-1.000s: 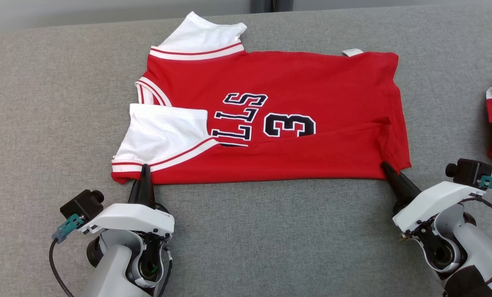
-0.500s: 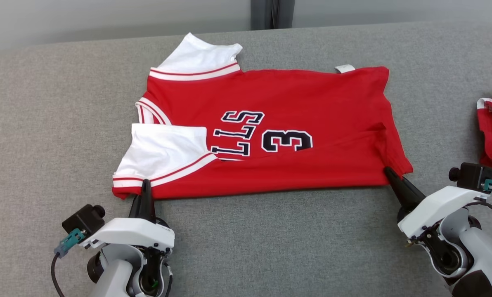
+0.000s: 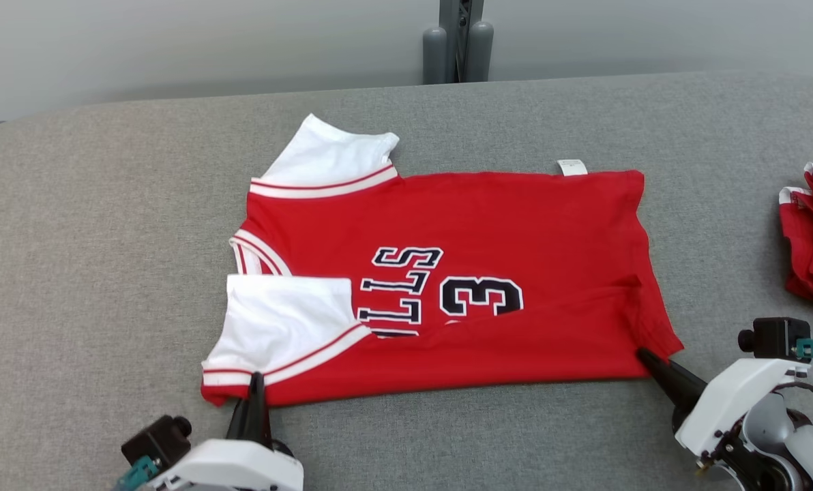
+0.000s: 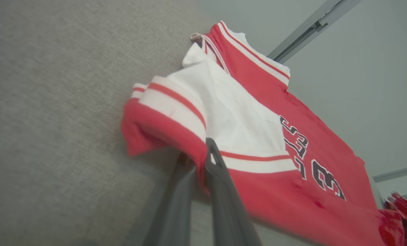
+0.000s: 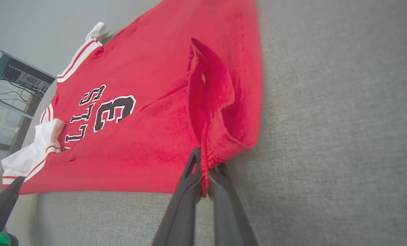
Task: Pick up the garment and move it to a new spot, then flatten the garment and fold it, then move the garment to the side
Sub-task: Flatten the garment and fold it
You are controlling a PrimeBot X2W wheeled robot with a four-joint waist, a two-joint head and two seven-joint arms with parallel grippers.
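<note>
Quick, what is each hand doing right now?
Left hand: closed, pinching the jersey at its sleeve-end corner.
Right hand: closed, pinching the jersey at its hem corner.

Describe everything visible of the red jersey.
The red jersey is soft knit cloth with white sleeves, red-striped cuffs, dark white-edged lettering, a numeral 3 and a small white tag. It lies flat on the grey fabric surface, collar to the robot's left, near edge folded over the print. The left gripper pinches the near edge at the sleeve cuff; the right gripper pinches the near hem corner.

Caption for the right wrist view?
Right gripper shut on a hem corner of the jersey on the grey surface.
</note>
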